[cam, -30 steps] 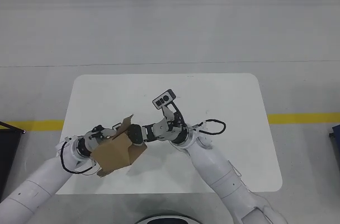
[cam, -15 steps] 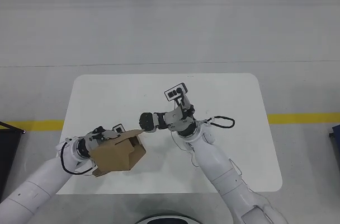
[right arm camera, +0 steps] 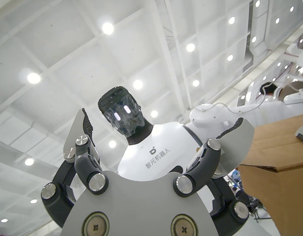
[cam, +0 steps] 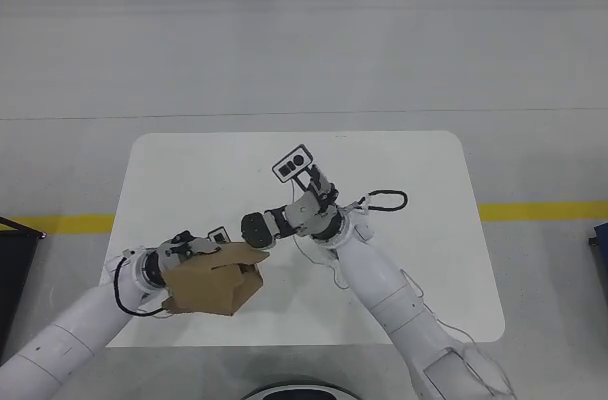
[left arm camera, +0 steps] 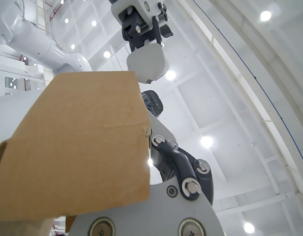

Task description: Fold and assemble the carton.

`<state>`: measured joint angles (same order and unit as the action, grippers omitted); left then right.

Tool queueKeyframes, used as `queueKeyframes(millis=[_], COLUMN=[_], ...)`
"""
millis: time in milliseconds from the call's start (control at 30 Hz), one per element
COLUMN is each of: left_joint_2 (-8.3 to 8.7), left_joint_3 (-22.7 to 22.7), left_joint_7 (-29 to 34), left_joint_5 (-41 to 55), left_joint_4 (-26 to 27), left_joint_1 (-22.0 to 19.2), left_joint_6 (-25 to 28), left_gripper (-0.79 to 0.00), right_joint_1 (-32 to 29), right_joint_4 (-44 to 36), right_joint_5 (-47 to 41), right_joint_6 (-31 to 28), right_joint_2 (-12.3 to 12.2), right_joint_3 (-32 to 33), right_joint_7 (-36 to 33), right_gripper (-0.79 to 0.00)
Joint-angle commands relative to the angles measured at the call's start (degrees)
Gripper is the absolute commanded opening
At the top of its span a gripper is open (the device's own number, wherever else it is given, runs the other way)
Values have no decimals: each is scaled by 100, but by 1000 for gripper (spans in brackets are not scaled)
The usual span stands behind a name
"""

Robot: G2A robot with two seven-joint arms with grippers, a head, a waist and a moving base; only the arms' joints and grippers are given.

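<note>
Carton [cam: 216, 285] flap now down, right gripper [cam: 254, 226] back beside it.

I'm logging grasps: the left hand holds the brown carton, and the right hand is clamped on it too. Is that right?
Not quite. The right hand is open, gripping nothing, as the right wrist view shows. The left hand does hold the carton.
</note>
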<state>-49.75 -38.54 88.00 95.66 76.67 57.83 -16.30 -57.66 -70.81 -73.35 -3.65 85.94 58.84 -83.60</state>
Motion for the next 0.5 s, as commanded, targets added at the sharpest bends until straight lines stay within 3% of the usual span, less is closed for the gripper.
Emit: queueKeyframes(millis=[0,300,467], left_joint_2=[14,33,40], left_joint_3=[69,338,413], left_joint_7=[0,0,0], left_joint_5=[88,325,373], left_joint_4=[-26,-167,-183], left_joint_1=[-53,-249,-314], left_joint_6=[0,0,0], left_gripper=[-785,-785,-785], right_joint_1=[-2,-41,-166], right_joint_4=[4,-165,-406], right_joint_5=[181,1400,1549], right_joint_6=[36,-396,-496], right_joint_2=[-9,-103,-130], right_joint_3=[-22,34,100], right_joint_7=[-81,30,272], right_gripper=[0,0,0])
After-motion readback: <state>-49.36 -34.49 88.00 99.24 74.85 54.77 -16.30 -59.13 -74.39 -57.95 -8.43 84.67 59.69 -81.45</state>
